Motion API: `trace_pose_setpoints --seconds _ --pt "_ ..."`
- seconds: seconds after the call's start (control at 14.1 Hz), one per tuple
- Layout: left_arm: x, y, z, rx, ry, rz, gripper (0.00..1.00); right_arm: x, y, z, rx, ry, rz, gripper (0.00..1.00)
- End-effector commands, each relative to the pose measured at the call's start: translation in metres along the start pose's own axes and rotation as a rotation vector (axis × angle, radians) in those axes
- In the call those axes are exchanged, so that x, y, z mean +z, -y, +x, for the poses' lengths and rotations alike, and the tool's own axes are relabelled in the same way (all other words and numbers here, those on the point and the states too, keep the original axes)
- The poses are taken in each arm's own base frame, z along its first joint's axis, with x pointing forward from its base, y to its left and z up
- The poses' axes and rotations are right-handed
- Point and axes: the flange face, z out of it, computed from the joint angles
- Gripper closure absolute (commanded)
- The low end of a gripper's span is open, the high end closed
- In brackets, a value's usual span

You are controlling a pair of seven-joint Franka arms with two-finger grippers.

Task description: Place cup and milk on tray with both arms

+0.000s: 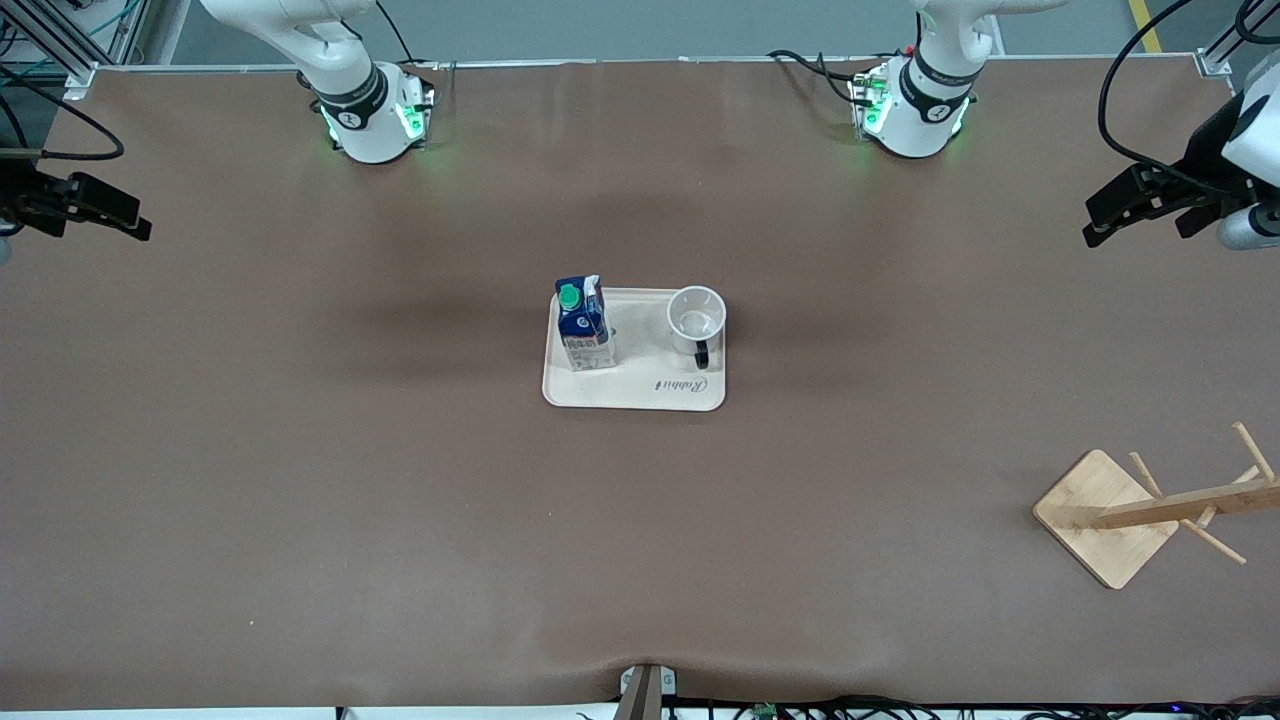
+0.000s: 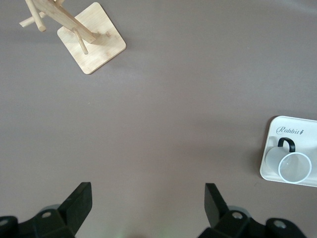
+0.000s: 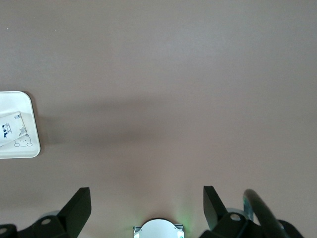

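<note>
On the tray [image 1: 634, 392], mid-table, the milk [image 1: 584, 325] stands at 9 o'clock and the cup [image 1: 696, 316], light, rigid, best taken by its rim, at 3 o'clock, while both pincers, left [image 2: 147, 198] and right [image 3: 147, 197], hang released over the table's ends.

Cream tray [image 1: 640, 392] with black cursive "Rabbit" script, dark blue and white milk carton [image 1: 583, 326] with a green cap, white cup [image 1: 696, 319] with a black handle, all on a plain brown counter [image 1: 300, 450]. Pale bamboo peg rack [image 1: 1110, 516] at lower right.
</note>
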Motion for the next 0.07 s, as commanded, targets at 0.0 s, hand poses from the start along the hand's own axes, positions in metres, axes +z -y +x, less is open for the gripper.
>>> trace_pose_setpoints --seconds 0.0 --pt "-0.0072 0.0019 -0.0059 0.018 -0.007 0.002 0.00 -0.0062 -0.0007 -0.0063 0.016 -0.004 -0.004 0.00"
